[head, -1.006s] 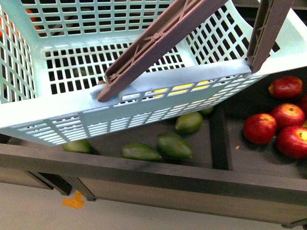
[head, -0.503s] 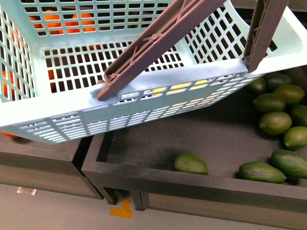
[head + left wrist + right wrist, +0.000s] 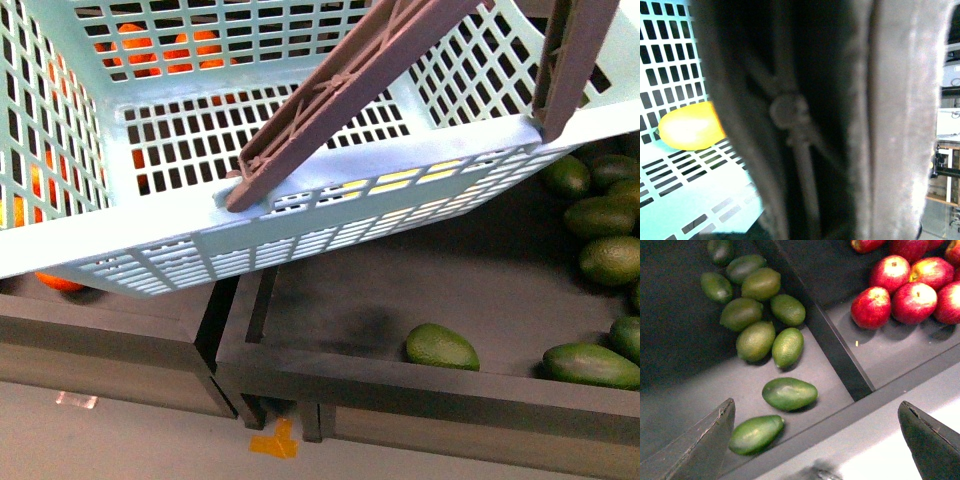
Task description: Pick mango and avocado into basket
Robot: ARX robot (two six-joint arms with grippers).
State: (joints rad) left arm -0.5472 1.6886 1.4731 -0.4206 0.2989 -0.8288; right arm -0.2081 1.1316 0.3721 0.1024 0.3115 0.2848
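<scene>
The turquoise slotted basket (image 3: 330, 215) hangs tilted and fills the upper front view, its grey-brown handles (image 3: 340, 95) raised. My left gripper is shut on a basket handle (image 3: 805, 125), which fills the left wrist view as a blur. The yellow mango (image 3: 690, 127) lies on the basket's slotted bottom and shows as yellow through the front wall (image 3: 400, 182). Several dark green avocados lie in a dark bin, the nearest one (image 3: 441, 346) below the basket. My right gripper (image 3: 820, 445) is open and empty above the bin's front edge, near two avocados (image 3: 790, 393) (image 3: 756, 434).
Oranges (image 3: 190, 45) show through the basket's slots in the bin to the left. Red apples (image 3: 871, 307) fill the bin to the right of the avocados, behind a dark divider (image 3: 835, 355). The bins have raised dark front rims (image 3: 420, 385). An orange tape mark (image 3: 275, 440) is on the floor.
I have moved to the left over the bins with the basket: the apples left the front view and the oranges came in at the left. The basket stays held and shifted slightly right in the front view.
</scene>
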